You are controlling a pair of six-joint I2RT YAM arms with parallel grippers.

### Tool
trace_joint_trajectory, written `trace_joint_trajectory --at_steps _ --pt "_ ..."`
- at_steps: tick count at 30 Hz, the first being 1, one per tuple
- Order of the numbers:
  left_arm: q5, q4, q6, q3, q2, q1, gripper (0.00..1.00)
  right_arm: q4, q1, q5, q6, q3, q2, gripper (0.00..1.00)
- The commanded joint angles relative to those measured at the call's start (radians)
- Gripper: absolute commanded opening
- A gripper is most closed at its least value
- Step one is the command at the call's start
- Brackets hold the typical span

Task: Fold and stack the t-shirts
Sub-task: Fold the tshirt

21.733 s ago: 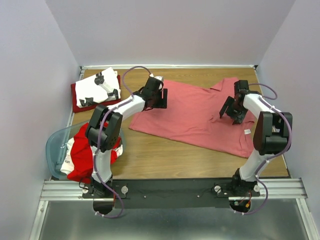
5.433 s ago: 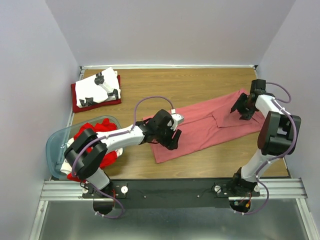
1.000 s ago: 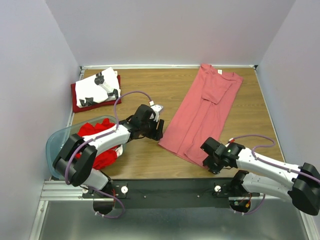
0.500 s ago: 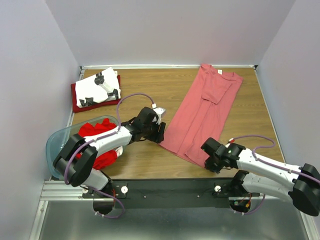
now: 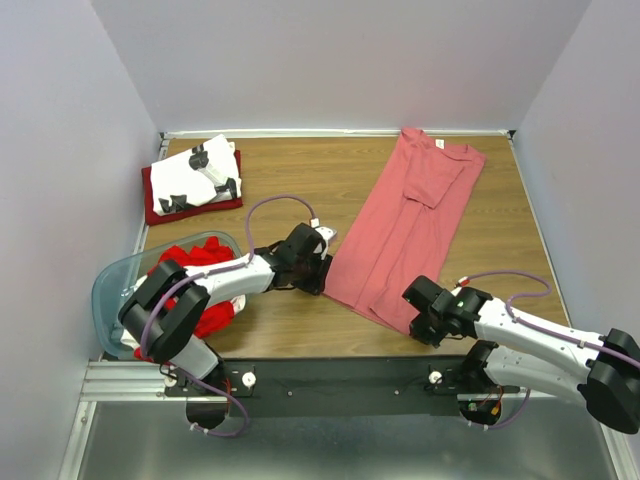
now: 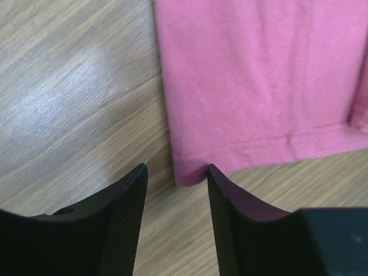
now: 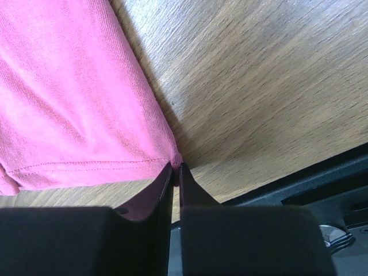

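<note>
The salmon-pink t-shirt [image 5: 400, 235] lies folded into a long strip that runs from the far edge down toward the near middle. Its near left hem corner [image 6: 190, 172] sits between the tips of my left gripper [image 6: 175, 169], whose jaws stand apart on the wood [image 5: 318, 272]. My right gripper [image 7: 176, 167] is shut on the shirt's near right hem corner [image 5: 418, 322]. A folded white t-shirt with black prints [image 5: 200, 172] rests on a folded dark red one [image 5: 155, 207] at the far left.
A translucent pale-blue tub [image 5: 105, 300] at the near left holds a bright red shirt [image 5: 212, 312]; my left arm reaches across it. The black mounting rail [image 5: 340, 375] runs along the near edge. Walls close in the table on three sides.
My left gripper has slid toward the near edge, to the shirt's near left corner and its jaws have narrowed. My right gripper has closed on the near right corner. The shirt has not moved.
</note>
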Motion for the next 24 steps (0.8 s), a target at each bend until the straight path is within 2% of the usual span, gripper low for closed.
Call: trace_joint_trajectory --at_steps 1,3,9,13,15,16,17,21,24 --pt "-0.065 -0.031 -0.005 0.012 0.029 -0.011 0.51 -0.029 0.007 0.043 -0.009 0.005 -0.007 0.14" --pt "-0.077 -0.031 -0.007 0.013 0.032 -0.02 0.47 -0.029 0.007 0.043 -0.009 0.005 -0.005 0.13" --pt "-0.076 -0.022 -0.005 0.029 0.061 -0.04 0.45 -0.033 0.007 0.042 -0.016 0.003 -0.005 0.13" --pt "-0.068 -0.022 -0.002 0.027 0.076 -0.044 0.26 -0.044 0.007 0.046 -0.017 0.005 -0.016 0.13" --pt "-0.045 -0.016 0.002 0.026 0.08 -0.051 0.17 -0.052 0.007 0.054 -0.017 0.011 -0.025 0.08" --pt "-0.036 -0.015 0.004 0.024 0.084 -0.054 0.06 -0.064 0.007 0.063 -0.02 0.028 -0.031 0.07" --pt "-0.027 -0.013 0.002 0.023 0.086 -0.061 0.0 -0.073 0.007 0.068 -0.028 0.037 -0.036 0.06" --pt "-0.004 -0.015 -0.001 0.003 0.066 -0.081 0.0 -0.13 0.007 0.075 -0.051 0.092 -0.024 0.0" --pt "0.005 -0.048 -0.027 -0.019 -0.015 -0.081 0.0 -0.179 0.007 0.057 -0.066 0.143 -0.001 0.0"
